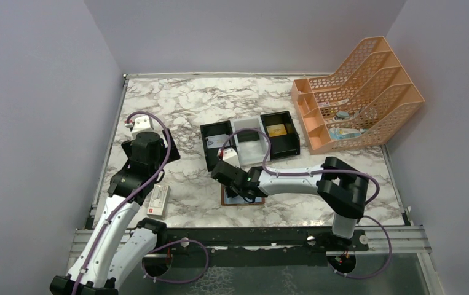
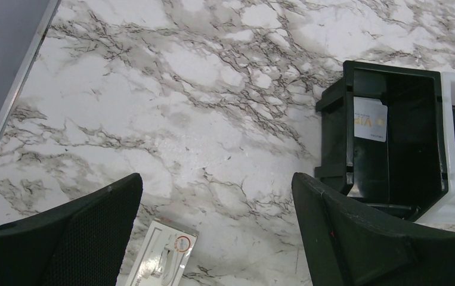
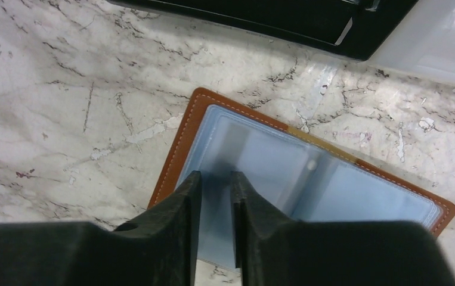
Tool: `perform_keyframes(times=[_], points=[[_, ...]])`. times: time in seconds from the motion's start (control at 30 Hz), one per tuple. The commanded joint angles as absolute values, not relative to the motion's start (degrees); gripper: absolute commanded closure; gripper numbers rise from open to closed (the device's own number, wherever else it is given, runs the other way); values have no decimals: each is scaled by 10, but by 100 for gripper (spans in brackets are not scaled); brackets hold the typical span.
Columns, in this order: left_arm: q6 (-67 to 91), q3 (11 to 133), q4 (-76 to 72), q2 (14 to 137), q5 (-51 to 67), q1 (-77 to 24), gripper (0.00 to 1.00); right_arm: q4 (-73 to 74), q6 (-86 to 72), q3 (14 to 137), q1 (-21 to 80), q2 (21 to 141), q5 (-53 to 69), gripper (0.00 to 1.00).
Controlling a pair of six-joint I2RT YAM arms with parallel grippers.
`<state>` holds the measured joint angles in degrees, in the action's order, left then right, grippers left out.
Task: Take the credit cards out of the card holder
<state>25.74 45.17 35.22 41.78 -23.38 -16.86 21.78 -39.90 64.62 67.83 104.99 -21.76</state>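
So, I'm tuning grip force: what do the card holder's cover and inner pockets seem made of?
The card holder cover looks like matte brown leather or an imitation, going by the pale stitching along its rim. The pockets look like soft translucent plastic, pale blue with a faint sheen.

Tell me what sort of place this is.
Probably a robot test cell: a marble-pattern table boxed in by plain walls, two arms bolted at its near edge, staged props like an orange file rack.
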Motion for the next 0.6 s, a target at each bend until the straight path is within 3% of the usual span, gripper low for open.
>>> perform_keyframes(times=[0.0, 0.13, 0.43, 0.5, 0.57], points=[[250, 446, 345, 419, -222, -165, 1, 228, -393, 609, 681, 1049, -216, 80], [250, 446, 346, 421, -224, -165, 1, 204, -377, 600, 680, 1039, -199, 95], [250, 446, 346, 422, -225, -165, 1, 174, -347, 595, 680, 984, -185, 99], [249, 446, 346, 422, -225, -165, 1, 183, -354, 593, 680, 966, -202, 88], [249, 446, 346, 421, -225, -165, 1, 200, -362, 595, 680, 954, -224, 69]])
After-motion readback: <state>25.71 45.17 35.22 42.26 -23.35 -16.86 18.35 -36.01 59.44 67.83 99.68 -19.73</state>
